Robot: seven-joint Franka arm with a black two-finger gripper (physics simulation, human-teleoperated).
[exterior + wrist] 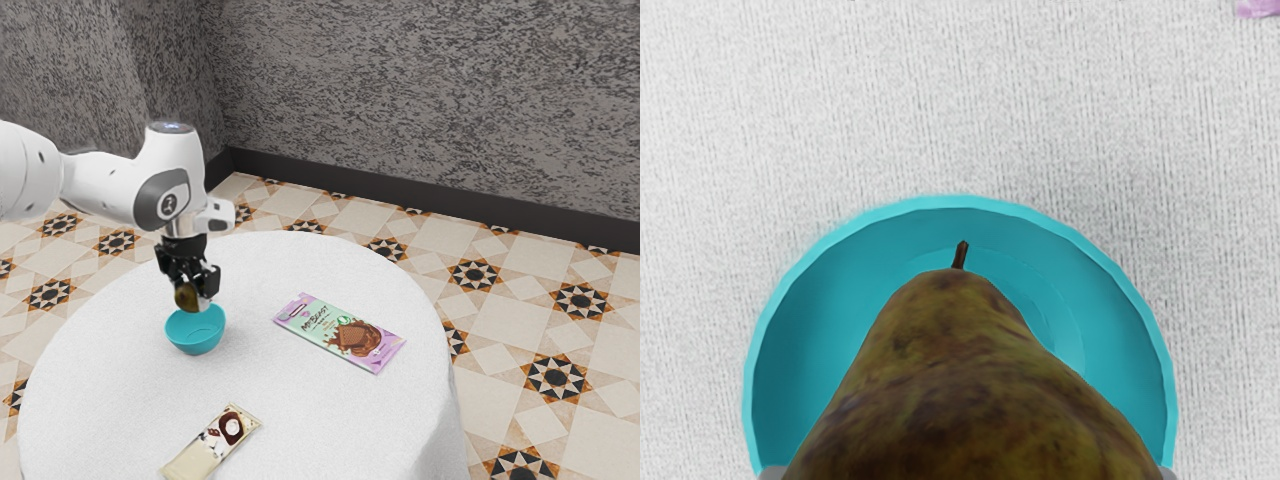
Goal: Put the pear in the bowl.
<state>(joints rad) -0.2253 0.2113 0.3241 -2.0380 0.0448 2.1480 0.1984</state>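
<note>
I have the gripper (192, 296) above the turquoise bowl (190, 341), its jaws closed on the pear (186, 298) from two sides. In my exterior view the arm (105, 188) comes in from the left and the hand points down, with the pear between the bowl and the hand. My wrist view puts the pear over the bowl, its narrow end and dark stem (960, 255) set against the turquoise inside; the wide end is nearest the hand. The pear is held up rather than lying in the bowl, though I can't tell whether it brushes the rim anywhere.

The bowl stands upright on the round desk, on its white cloth (105, 395), well in from the edge and toward the exterior view's left side. Over toward the desk's edge on the exterior view's right, a lavender and mint "MrBeast" chocolate bar (340, 332) lies flat and aslant, well apart from the bowl. A bit of lavender also shows in a corner of my wrist view. The cream-wrapped bar (212, 442), with a dark brown picture at one end, lies flat between the bowl and the desk's edge nearest the exterior camera. Neither bar touches the bowl. Beyond the desk I see star-patterned floor tiles (557, 376) and a mottled grey wall (430, 90) with a dark skirting board (400, 193).
</note>
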